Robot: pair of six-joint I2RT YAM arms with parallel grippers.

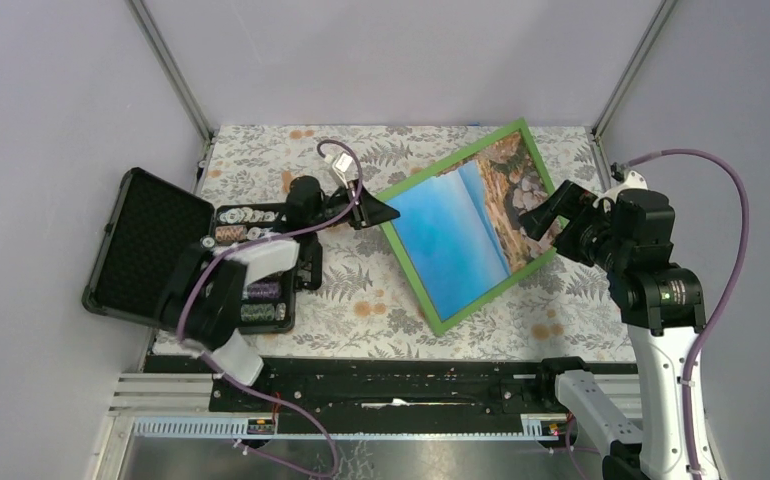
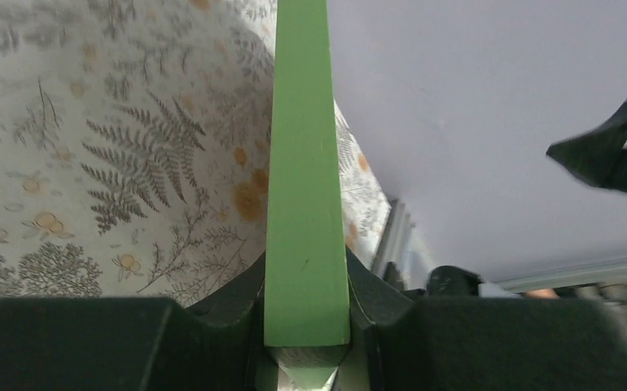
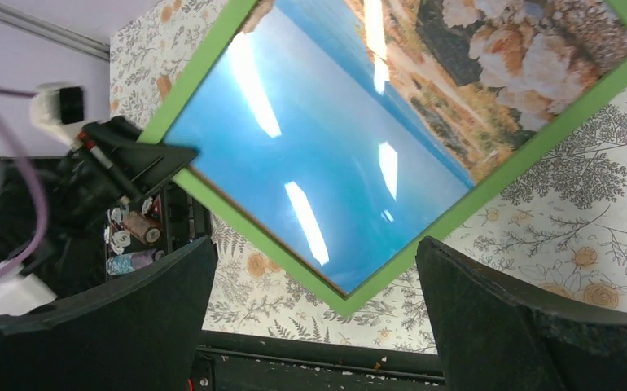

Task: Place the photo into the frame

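The green frame (image 1: 407, 262) is held tilted above the floral table with the photo (image 1: 456, 235) of blue sea and rocky coast showing in its opening. My left gripper (image 1: 386, 210) is shut on the frame's left corner. In the left wrist view the green edge (image 2: 304, 204) runs straight out from between the jaws of that gripper (image 2: 306, 326). My right gripper (image 1: 551, 210) is open and empty, hovering over the frame's right edge by the rocky end. In the right wrist view the photo (image 3: 335, 130) and the frame's corner (image 3: 351, 297) lie below the open right gripper (image 3: 317, 244).
An open black case (image 1: 151, 250) with rows of poker chips (image 1: 251, 290) stands at the left, close behind my left arm. A black rail (image 1: 391, 385) runs along the table's near edge. Grey walls close in the back and both sides.
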